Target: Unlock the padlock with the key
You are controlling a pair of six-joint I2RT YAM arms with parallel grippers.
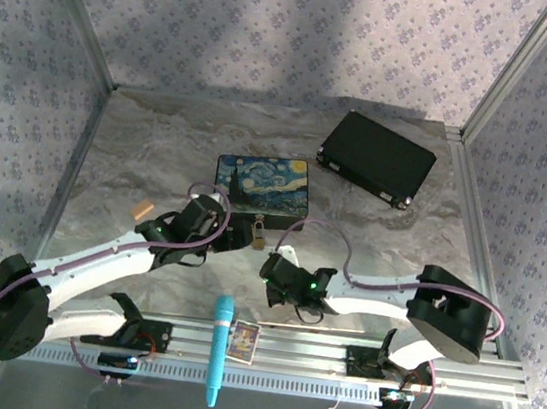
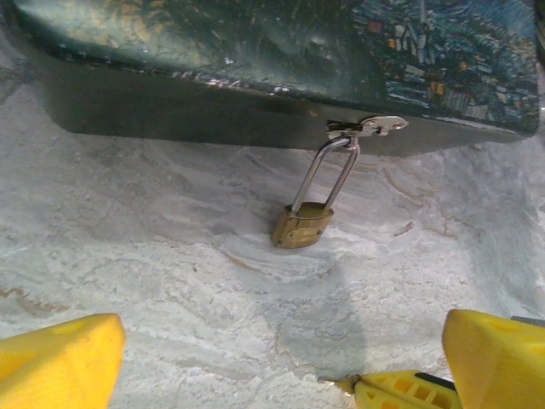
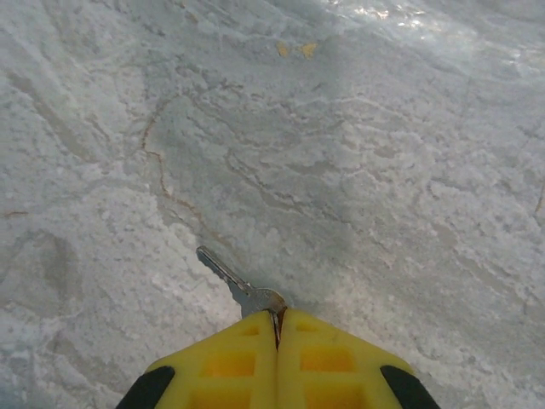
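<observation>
From above, both arms reach toward the near side of the blue painted tin (image 1: 263, 183) on the table (image 1: 160, 149). The left wrist view adds the brass padlock (image 2: 302, 226), hanging by its shackle from the tin's hasp (image 2: 375, 126), body touching the table, with the left fingers (image 2: 60, 358) spread wide. The right wrist view adds the key (image 3: 223, 271), its head pinched between the closed right fingers (image 3: 247, 358), blade pointing forward.

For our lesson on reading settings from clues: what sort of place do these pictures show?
Likely a robot test booth: arms bolted to an aluminium rail, patterned walls closing in a marble-look tabletop, props such as a padlocked tin.
</observation>
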